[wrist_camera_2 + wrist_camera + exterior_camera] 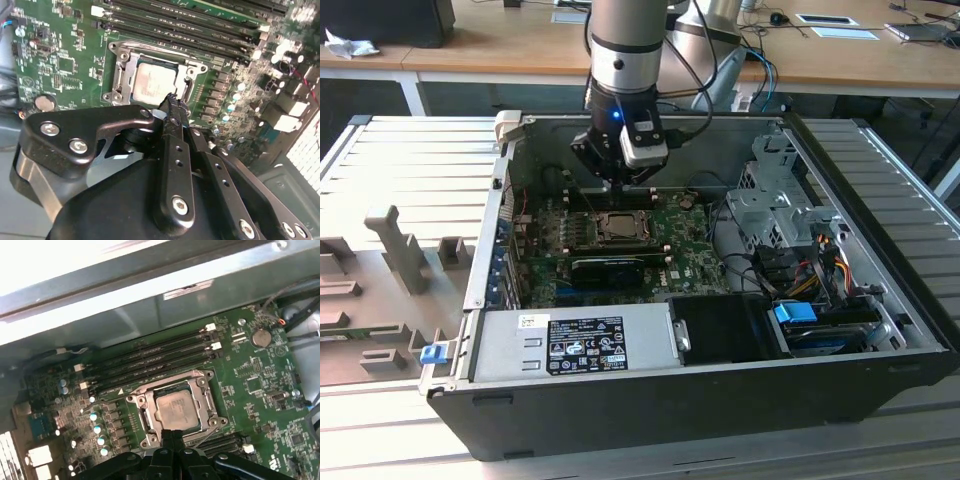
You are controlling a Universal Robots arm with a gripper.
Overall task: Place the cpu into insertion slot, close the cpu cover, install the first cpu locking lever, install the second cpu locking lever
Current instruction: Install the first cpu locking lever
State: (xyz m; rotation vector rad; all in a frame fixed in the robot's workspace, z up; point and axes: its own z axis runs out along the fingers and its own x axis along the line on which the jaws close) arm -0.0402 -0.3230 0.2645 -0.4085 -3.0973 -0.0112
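Second wrist view: cpu sits flat in the insertion slot, and the cpu cover looks down over it, so probably the locking-lever stage. Gripper is clenched tip to tip, grasping nothing visible, right at the socket edge. A lever push calls for exact tip contact there.

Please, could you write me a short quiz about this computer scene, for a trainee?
1. True or false: the cover stands upright, open.
2. The gripper hangs nearest to: A) the cover's edge; B) the coin battery; C) the blue drive latch.
3. What shows through the cover's window?
Key: 1 false; 2 A; 3 the cpu.
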